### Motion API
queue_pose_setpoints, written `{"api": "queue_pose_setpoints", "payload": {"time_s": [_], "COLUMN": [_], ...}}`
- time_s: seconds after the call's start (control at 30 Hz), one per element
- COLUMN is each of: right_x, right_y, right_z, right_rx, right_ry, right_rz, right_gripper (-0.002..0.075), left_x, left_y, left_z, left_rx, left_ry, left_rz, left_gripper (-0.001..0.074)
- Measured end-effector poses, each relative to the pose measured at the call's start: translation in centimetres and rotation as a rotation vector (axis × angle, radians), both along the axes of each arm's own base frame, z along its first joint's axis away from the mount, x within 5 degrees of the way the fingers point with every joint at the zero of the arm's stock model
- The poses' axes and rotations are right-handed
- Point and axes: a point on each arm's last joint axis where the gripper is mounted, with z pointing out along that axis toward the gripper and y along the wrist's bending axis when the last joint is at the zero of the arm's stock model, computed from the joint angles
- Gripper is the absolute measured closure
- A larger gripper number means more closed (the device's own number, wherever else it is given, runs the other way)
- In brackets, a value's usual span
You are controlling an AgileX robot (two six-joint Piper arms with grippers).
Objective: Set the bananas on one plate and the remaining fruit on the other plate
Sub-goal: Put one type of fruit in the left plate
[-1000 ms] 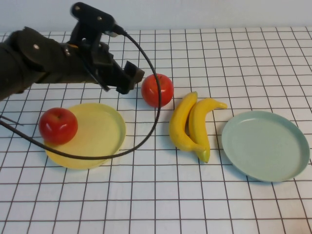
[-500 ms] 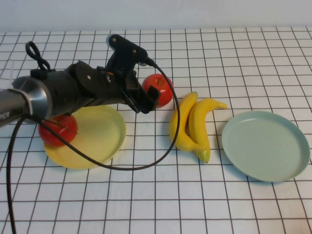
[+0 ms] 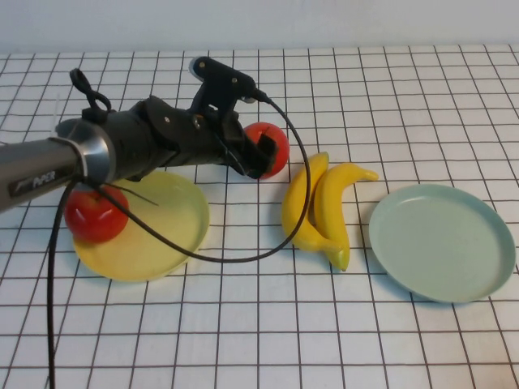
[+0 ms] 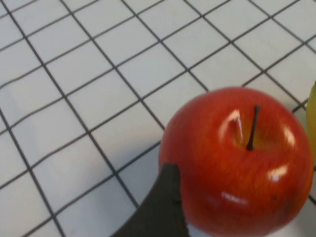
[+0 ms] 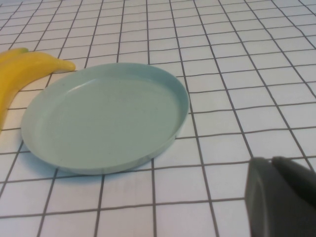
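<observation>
Reaching across the yellow plate (image 3: 174,243), the left gripper (image 3: 261,156) sits at the loose apple (image 3: 274,146) — one dark finger (image 4: 163,207) beside its glossy red skin, stem upright; whether it grips, I cannot tell. The bananas (image 3: 320,209) lie near, lengthwise away from the robot. The right gripper (image 5: 279,200) hovers near the green-blue plate (image 5: 106,116).

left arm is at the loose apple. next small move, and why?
Probably ease the left gripper a little further around the apple on the table, then close. One fingertip shows at the apple's side, no grasp visible. The other apple already sits on the yellow plate. The right gripper hovers beside the green-blue plate.
</observation>
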Motion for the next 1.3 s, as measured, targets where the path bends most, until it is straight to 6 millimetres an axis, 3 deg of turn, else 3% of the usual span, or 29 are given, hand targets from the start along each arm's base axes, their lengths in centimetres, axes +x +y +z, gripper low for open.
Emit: {"api": "queue_pose_setpoints", "payload": {"time_s": [0.3,1.0,1.17,1.3], "right_x": [0.0,0.0,0.0,0.0], "right_y": [0.0,0.0,0.0,0.0], "right_z": [0.0,0.0,0.0,0.0], "right_rx": [0.0,0.0,0.0,0.0], "right_ry": [0.0,0.0,0.0,0.0], "right_rz": [0.0,0.0,0.0,0.0], "right_gripper": [0.0743,0.0743,0.0743,0.0743], "left_x": [2.3,3.4,3.4,3.3], "left_y": [-1.6,-1.6,-1.7,-1.9], "left_z": [-0.8,-2.0,-1.8,-1.7], "left_rx": [-0.014,0.013,0.007,0.001], "left_ry": [0.012,-0.016,-0.008,0.015], "left_rz": [-0.049,-0.031,-0.045,-0.074], "left_gripper": [0.0066,0.0066,0.0146,0.0153]}}
